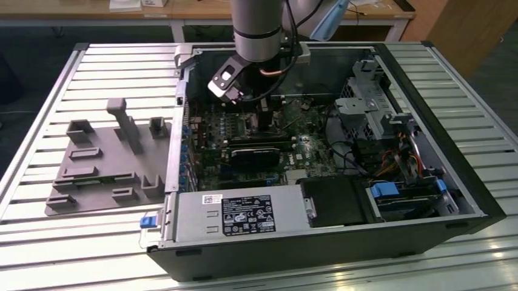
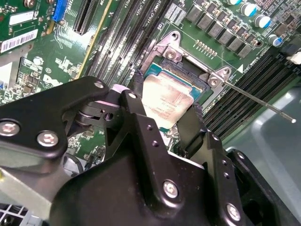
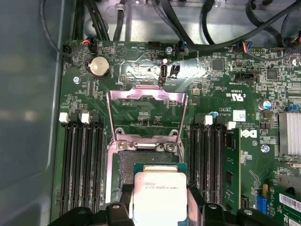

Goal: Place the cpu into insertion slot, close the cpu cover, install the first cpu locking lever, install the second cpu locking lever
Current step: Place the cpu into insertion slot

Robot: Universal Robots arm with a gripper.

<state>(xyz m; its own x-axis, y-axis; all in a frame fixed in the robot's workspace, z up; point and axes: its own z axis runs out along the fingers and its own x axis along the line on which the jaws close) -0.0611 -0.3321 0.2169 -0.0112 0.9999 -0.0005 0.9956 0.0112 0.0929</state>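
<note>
My gripper (image 2: 164, 107) reaches down into the open computer case (image 1: 421, 182), with its black fingers (image 2: 192, 125) on two opposite sides of the cpu (image 2: 165, 100). In the first wrist view the silver-topped cpu (image 3: 160, 195) sits between the jaws of the gripper (image 3: 160, 205), just over the near part of the insertion slot (image 3: 126, 165). The slot's dark centre (image 2: 187, 70) shows beyond the chip. The cpu cover (image 3: 146, 93) is swung open away from the slot. A thin metal locking lever (image 2: 263, 101) sticks out unlatched beside the socket.
Long black memory slots (image 3: 82, 165) flank the socket on both sides. A black card (image 1: 255, 151) lies across the board, and the power supply (image 1: 235, 212) sits at the case's front. Cables (image 3: 225, 28) run along the case wall. A grey fixture (image 1: 105, 163) lies on the slatted table.
</note>
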